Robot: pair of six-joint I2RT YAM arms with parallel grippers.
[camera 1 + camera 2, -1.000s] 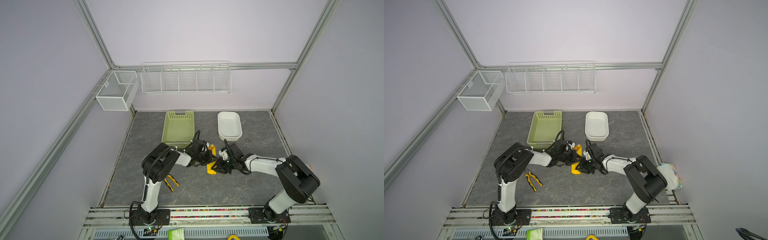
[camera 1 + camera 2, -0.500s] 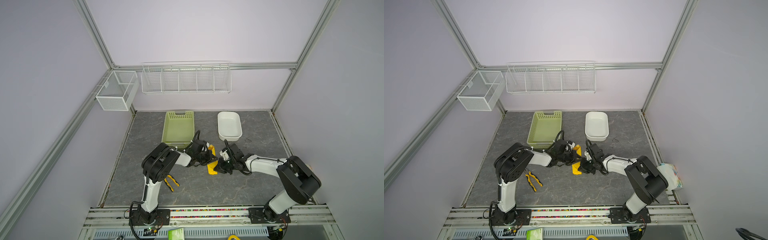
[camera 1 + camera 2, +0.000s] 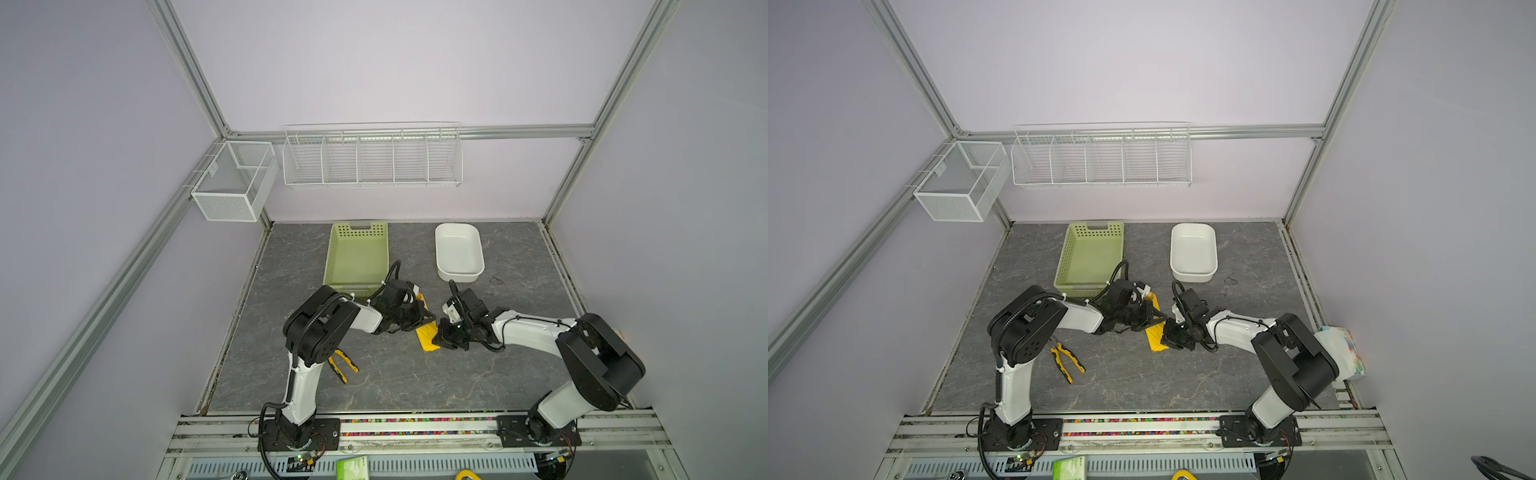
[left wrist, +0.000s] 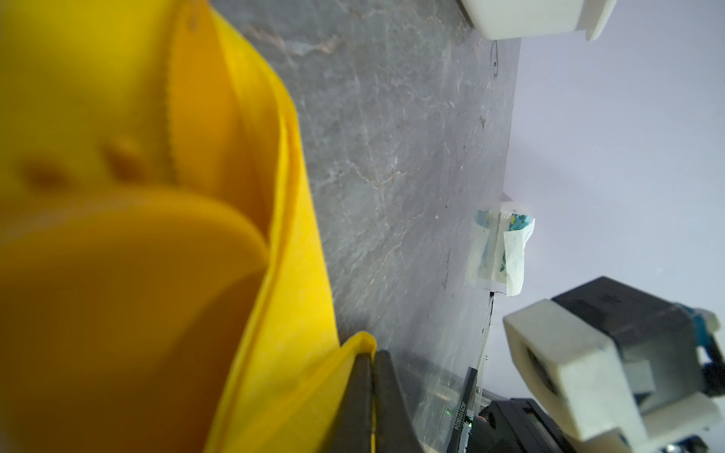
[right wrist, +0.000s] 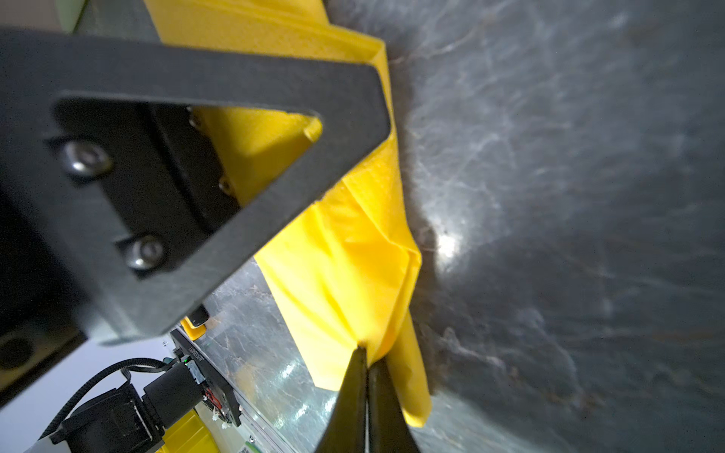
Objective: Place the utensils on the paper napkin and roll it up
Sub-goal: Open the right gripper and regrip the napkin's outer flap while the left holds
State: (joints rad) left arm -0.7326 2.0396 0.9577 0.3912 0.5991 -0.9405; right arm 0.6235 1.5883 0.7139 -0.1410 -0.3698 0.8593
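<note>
The paper napkin (image 3: pixel 428 337) (image 3: pixel 1154 338) lies folded into a narrow yellow bundle on the dark table, between my two grippers. My left gripper (image 3: pixel 430 322) (image 3: pixel 1160 318) is shut on its far part; in the left wrist view a yellow edge (image 4: pixel 290 235) is pinched between the jaws of this gripper (image 4: pixel 372 357). My right gripper (image 3: pixel 436 341) (image 3: pixel 1165 338) is shut on a bunched fold at the near end, as the right wrist view shows of the gripper (image 5: pixel 367 353) and the napkin (image 5: pixel 353 255). The utensils are hidden.
A pale green basket (image 3: pixel 357 253) and a white tub (image 3: pixel 458 251) stand behind the grippers. Yellow-and-black pliers (image 3: pixel 343 365) lie by the left arm's base. A tissue pack (image 3: pixel 1343 353) sits at the table's right edge. Wire racks (image 3: pixel 372 156) hang on the back wall.
My right gripper's jaws have closed onto the napkin's near fold. The left gripper has kept its grip and both arms have barely moved.
</note>
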